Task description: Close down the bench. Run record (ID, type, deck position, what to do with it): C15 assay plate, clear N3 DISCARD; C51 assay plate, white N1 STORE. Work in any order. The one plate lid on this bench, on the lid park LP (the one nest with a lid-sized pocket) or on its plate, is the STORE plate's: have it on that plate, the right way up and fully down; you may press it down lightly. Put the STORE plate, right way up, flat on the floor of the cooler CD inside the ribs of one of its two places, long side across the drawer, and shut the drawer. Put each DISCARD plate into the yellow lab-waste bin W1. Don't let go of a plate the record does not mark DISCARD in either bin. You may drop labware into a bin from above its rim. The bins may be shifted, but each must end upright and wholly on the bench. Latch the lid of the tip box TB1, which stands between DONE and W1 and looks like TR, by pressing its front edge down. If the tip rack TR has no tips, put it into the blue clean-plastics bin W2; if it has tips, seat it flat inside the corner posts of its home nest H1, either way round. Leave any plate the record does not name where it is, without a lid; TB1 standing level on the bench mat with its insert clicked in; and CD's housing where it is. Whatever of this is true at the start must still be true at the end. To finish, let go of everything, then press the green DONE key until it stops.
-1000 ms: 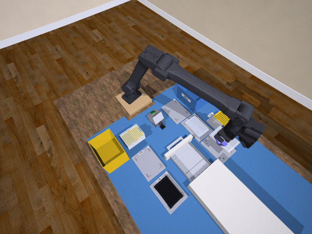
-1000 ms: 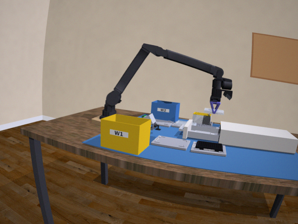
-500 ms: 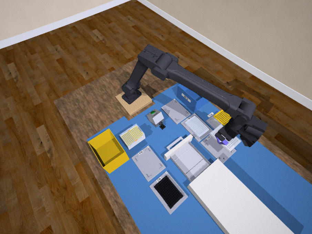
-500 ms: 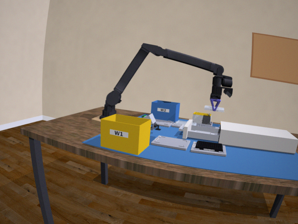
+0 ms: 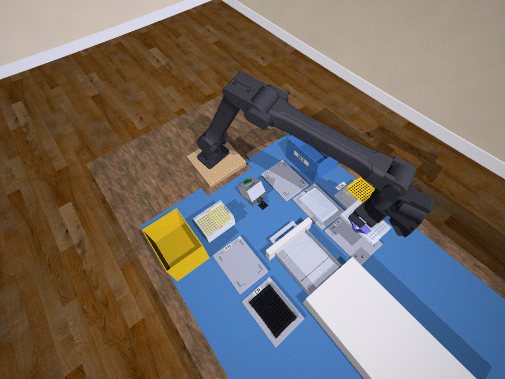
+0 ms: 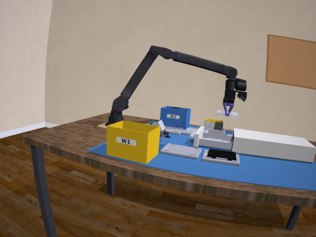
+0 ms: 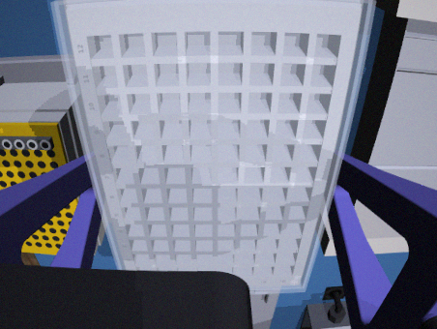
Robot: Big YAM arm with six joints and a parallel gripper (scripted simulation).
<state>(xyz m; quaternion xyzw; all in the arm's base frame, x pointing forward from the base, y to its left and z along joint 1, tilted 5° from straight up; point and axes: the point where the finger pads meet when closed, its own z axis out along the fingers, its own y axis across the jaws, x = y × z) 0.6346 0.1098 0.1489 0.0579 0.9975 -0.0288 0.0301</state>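
My gripper (image 5: 360, 226) (image 6: 228, 112) (image 7: 214, 164) is shut on the white assay plate (image 5: 378, 231) (image 6: 231, 114) (image 7: 213, 106). It holds the plate level in the air above the bare grey nest N1 (image 5: 346, 240). The clear assay plate (image 5: 317, 203) sits in nest N3 to the left; I cannot tell whether a lid is on it. The yellow bin W1 (image 5: 175, 242) (image 6: 131, 140) stands far off at the mat's near left corner. The cooler drawer (image 5: 304, 252) (image 6: 214, 138) stands open in front of the white housing (image 5: 383, 326) (image 6: 270, 145).
The yellow-topped tip rack TR (image 5: 359, 189) (image 6: 214, 121) (image 7: 19, 167) stands just behind my gripper. The blue bin W2 (image 5: 305, 156) (image 6: 174, 117), tip box TB1 (image 5: 214, 220), the green DONE key (image 5: 247, 182), bare nest N4 (image 5: 240, 263) and a black plate (image 5: 272, 311) (image 6: 220, 154) are also on the mat.
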